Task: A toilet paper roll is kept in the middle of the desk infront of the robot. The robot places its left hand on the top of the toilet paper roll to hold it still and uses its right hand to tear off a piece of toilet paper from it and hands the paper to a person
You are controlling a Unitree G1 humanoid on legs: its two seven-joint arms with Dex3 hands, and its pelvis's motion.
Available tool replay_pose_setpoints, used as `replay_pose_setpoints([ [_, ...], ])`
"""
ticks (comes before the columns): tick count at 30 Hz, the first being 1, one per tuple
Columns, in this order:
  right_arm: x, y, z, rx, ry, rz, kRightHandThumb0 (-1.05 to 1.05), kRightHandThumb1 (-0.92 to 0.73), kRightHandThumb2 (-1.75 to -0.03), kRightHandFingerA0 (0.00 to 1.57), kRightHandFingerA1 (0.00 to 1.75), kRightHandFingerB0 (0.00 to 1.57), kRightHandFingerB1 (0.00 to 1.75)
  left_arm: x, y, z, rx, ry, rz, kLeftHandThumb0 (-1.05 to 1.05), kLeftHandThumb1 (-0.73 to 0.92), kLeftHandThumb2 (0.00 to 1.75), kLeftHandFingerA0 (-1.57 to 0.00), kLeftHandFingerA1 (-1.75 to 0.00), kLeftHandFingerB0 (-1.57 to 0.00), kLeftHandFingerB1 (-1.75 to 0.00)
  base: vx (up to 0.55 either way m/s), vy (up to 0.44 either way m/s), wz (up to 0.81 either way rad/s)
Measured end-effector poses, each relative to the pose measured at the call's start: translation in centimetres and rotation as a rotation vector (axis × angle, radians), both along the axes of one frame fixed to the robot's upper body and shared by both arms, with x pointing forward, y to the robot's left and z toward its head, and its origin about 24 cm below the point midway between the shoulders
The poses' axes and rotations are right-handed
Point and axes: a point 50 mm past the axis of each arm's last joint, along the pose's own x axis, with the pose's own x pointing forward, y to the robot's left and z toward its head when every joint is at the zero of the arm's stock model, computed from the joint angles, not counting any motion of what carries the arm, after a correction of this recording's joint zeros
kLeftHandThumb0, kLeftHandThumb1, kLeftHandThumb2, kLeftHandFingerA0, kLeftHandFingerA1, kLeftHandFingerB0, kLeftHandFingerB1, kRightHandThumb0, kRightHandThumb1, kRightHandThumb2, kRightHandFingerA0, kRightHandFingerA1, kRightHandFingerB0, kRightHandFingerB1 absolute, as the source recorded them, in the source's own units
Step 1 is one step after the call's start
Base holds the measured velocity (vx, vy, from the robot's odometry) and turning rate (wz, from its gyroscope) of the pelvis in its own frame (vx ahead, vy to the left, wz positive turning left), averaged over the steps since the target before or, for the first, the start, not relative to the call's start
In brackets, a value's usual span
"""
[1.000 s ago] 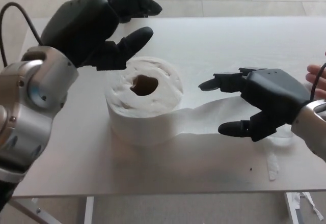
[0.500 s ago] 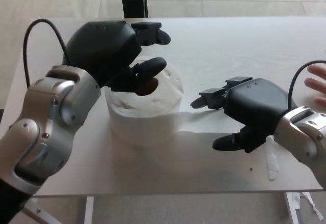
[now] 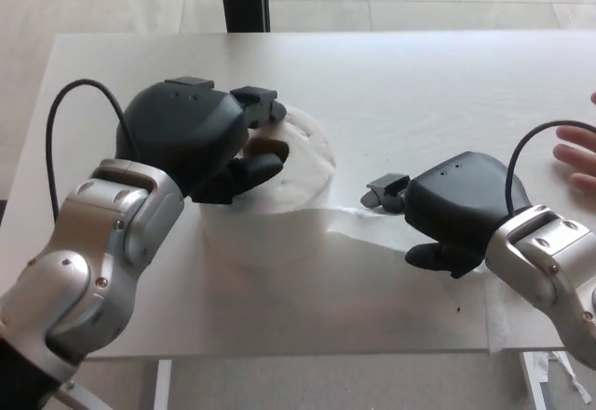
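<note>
Since the earlier frames, the left hand (image 3: pixel 200 140) has come down from above the toilet paper roll (image 3: pixel 279 207) and now rests on its top, and the right hand (image 3: pixel 452 212) has dropped lower onto the loose paper. The white surface (image 3: pixel 419 84) fills most of the view, and the roll stands upright near its middle. The left arm reaches in to the roll from the near left, its silver forearm (image 3: pixel 98 252) ending in the black hand, whose fingers (image 3: pixel 247 170) are spread over the roll's top, the core hole still showing between them. A strip of unrolled paper (image 3: pixel 372 242) trails from the roll's base toward the right. The right hand sits on that strip, to the right of the roll; whether its fingers clamp the paper cannot be told. A person's fingertips (image 3: pixel 579 158) show far right of the roll. A small torn scrap (image 3: pixel 498 312) lies near the front right edge.
</note>
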Motion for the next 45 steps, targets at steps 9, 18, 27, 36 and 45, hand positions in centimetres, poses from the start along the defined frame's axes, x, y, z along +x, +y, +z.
replay_pose_setpoints([
  [9,0.4,0.0,-0.1,0.030,-0.104,-0.026,-0.38,-0.71,-0.60,0.76,1.75,0.83,0.92,-0.1,0.1,-0.6,0.010,-0.039,0.020,-0.62,0.82,0.65,-0.43,-0.53,-0.43,-0.41,0.00,0.000,0.00],
  [18,0.5,0.8,0.4,0.155,-0.202,-0.048,-0.32,-0.66,-0.68,0.92,1.75,0.74,1.38,-0.3,-0.4,-1.1,-0.001,-0.061,0.024,-0.62,0.82,0.65,-0.41,-0.51,-0.41,-0.41,0.00,0.000,0.00],
  [27,0.0,1.4,0.5,0.400,-0.252,-0.139,-0.28,-0.70,-0.90,0.91,1.75,0.74,1.53,-0.5,-0.6,-1.8,0.003,-0.088,0.041,-0.64,0.81,0.65,-0.44,-0.54,-0.42,-0.42,0.00,0.000,0.00],
  [36,-0.1,2.6,1.1,0.794,-0.189,-0.304,-0.23,-0.42,-1.29,0.93,1.64,0.84,1.47,-0.5,-0.7,-2.0,-0.006,-0.106,0.048,-0.63,0.80,0.64,-0.43,-0.54,-0.43,-0.42,0.00,0.000,0.00],
  [45,0.4,2.4,1.7,1.084,-0.127,-0.438,-0.16,-0.55,-1.24,0.93,1.75,0.68,1.58,-0.5,-0.8,-1.9,-0.011,-0.113,0.048,-0.63,0.80,0.65,-0.46,-0.53,-0.45,-0.42,0.00,0.000,0.00],
])
